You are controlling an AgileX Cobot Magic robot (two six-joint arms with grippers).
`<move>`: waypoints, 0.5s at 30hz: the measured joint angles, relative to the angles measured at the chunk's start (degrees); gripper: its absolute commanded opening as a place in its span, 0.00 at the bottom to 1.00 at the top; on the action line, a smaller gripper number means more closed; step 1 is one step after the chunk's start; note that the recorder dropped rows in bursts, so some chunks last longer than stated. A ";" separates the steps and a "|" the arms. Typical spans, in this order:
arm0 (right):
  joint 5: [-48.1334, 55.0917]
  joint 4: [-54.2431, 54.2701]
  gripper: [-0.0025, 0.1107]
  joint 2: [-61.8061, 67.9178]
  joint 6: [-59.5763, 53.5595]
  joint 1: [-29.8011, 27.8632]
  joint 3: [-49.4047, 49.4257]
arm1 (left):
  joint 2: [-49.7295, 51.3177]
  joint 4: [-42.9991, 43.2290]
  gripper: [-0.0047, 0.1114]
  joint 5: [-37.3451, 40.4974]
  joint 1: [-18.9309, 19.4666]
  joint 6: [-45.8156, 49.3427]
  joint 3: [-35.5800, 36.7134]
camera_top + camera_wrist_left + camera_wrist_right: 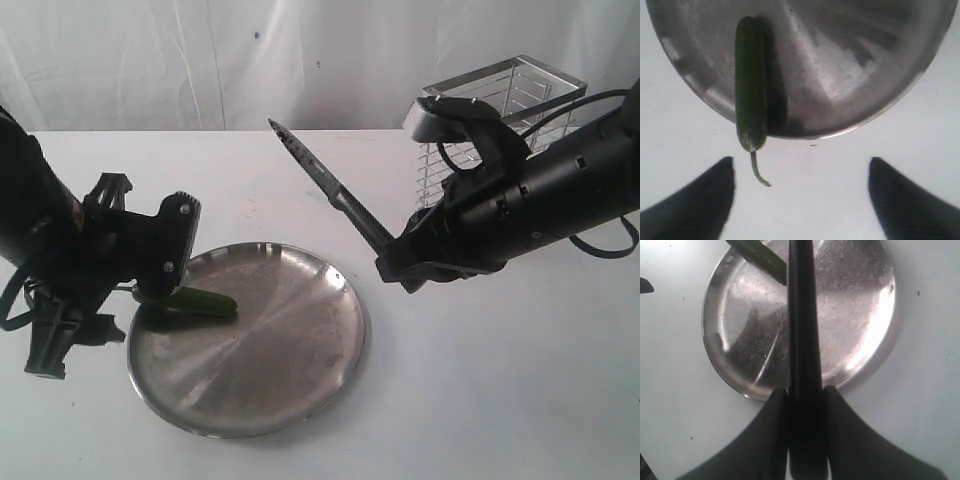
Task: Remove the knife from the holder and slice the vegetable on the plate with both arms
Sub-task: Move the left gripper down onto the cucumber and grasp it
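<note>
The right gripper (408,268) is clamped on the black handle of the knife (325,185), holding it in the air above the far side of the plate (300,380) with the dark pointed blade angled up and away toward the back of the white table (500,400). In the right wrist view the fingers (767,435) press against both sides of the knife (801,340), which runs straight out over the plate (855,315) — the vegetable (760,255) shows just beside the blade at the plate's edge. The holder (520,95) stands behind the right arm, near the back of the table. The left gripper (800,200) hangs low at the plate's left edge with its fingers (695,205) spread wide and gripping nothing. The vegetable (751,85) lies flat on the plate (855,65) — its stem end pokes past the rim over the table, between the open fingers but touching neither.
</note>
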 measured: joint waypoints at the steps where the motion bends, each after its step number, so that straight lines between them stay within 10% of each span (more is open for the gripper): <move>1: 0.00 -0.15 0.02 0.00 0.15 0.00 0.00 | 0.11 0.52 0.95 -0.96 0.00 0.00 0.00; 15: -0.15 -1.15 0.02 0.00 1.46 0.00 0.09 | 5.28 -8.19 0.94 -5.58 0.00 -1.97 0.00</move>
